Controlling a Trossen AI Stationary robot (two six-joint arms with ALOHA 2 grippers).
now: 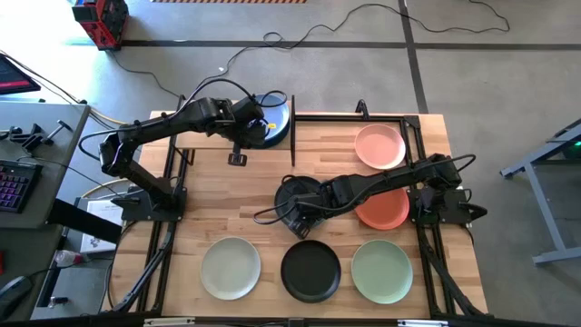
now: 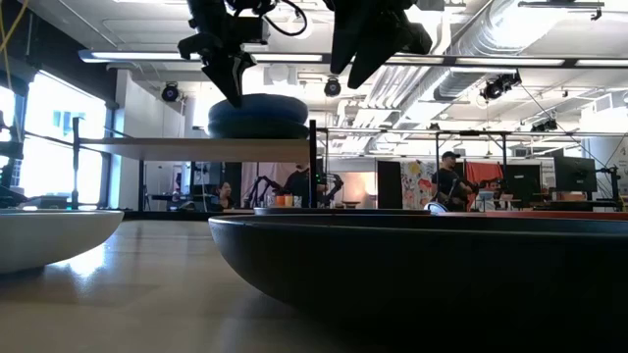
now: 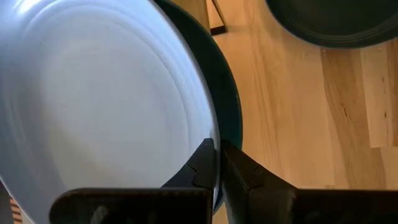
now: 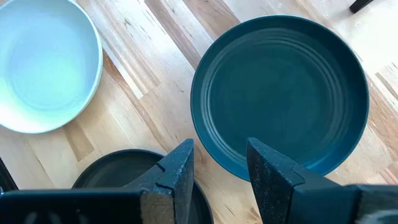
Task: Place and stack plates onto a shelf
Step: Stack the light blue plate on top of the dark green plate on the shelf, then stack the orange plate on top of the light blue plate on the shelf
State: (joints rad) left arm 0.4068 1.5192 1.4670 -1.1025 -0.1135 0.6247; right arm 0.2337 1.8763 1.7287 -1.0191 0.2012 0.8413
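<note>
We see the left pincer (image 3: 217, 163) pinched on the rim of the blue plate (image 3: 93, 99), which lies on a dark teal plate (image 3: 227, 93) on the shelf (image 2: 196, 149), while the right pincer (image 4: 219, 168) hangs parted and empty over the charcoal plate (image 4: 280, 93) on the table (image 1: 245, 195).

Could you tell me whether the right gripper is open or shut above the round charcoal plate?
Open. The right gripper shows a clear gap between its fingers, holding nothing, above the rim of the round charcoal plate lying flat on the slatted wooden tabletop.
</note>
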